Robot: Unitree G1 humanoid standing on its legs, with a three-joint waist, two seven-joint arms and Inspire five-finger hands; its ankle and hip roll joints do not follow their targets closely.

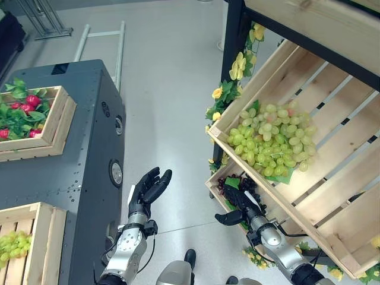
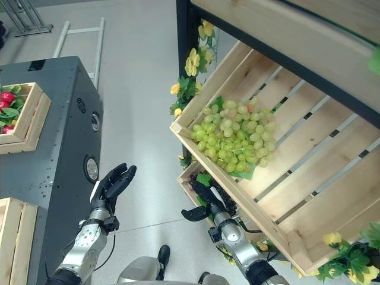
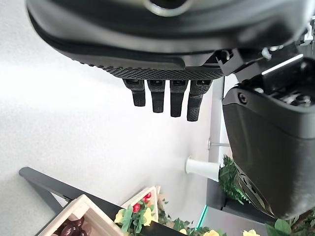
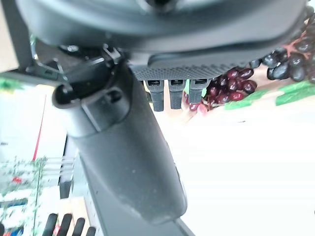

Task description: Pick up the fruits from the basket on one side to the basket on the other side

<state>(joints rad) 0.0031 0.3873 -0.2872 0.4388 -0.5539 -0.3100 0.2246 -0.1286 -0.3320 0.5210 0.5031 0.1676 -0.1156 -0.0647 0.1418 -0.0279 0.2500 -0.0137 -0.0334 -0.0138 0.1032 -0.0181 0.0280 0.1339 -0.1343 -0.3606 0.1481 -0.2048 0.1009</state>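
Under the tilted upper crate of green grapes, the right hand is reached into the lower wooden crate holding dark grapes; its fingers are straight over the bunch and its thumb sticks out to the side, nothing grasped. Dark red and black grapes are seen just past the fingertips in the right wrist view, with green leaf strips beside them, a detail only partly hidden by the hand in the head views. Left hand is held up beside the dark grey cabinet, fingers relaxed and released, empty; straight fingers against bare floor are confirmed in the left wrist view, where a far crate of dark grapes is also caught. On the cabinet top a wooden crate of red fruit with leaves is seen, and nearer, a second crate with a few green grapes. Yellow artificial flowers trim the black shelf frame
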